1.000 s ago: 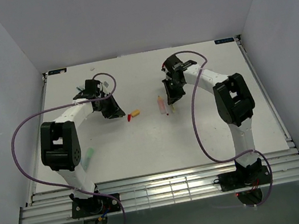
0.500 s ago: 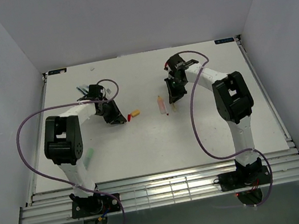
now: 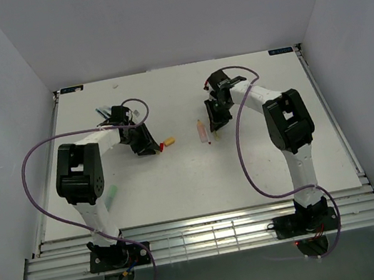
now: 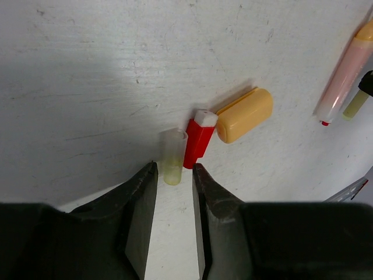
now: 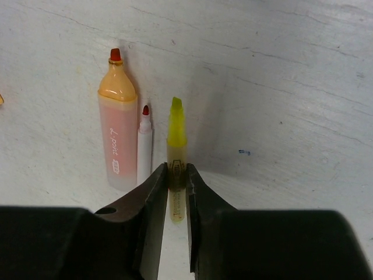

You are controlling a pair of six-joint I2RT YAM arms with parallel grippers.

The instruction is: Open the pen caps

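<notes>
My left gripper (image 4: 173, 170) is open and low over the table; it also shows in the top view (image 3: 148, 147). A clear yellowish pen cap (image 4: 173, 156) lies just ahead of its fingertips, a red cap (image 4: 198, 140) beside it and an orange cap (image 4: 245, 115) further right, with the orange cap (image 3: 169, 142) also in the top view. My right gripper (image 5: 176, 170), seen from above (image 3: 214, 123), is shut on an uncapped yellow highlighter (image 5: 176, 137). An uncapped orange highlighter (image 5: 116, 137) and a slim white pen with a red tip (image 5: 144, 153) lie to its left.
A teal pen (image 3: 111, 193) lies near the left arm's base link. Several more pens (image 3: 103, 112) lie at the back left behind the left arm. The orange highlighter (image 3: 202, 131) lies between the two grippers. White walls enclose the table on three sides.
The left arm's elbow swung in and its gripper came down by the caps over the last second; it is still moving slowly and opening. The right gripper has barely moved.
</notes>
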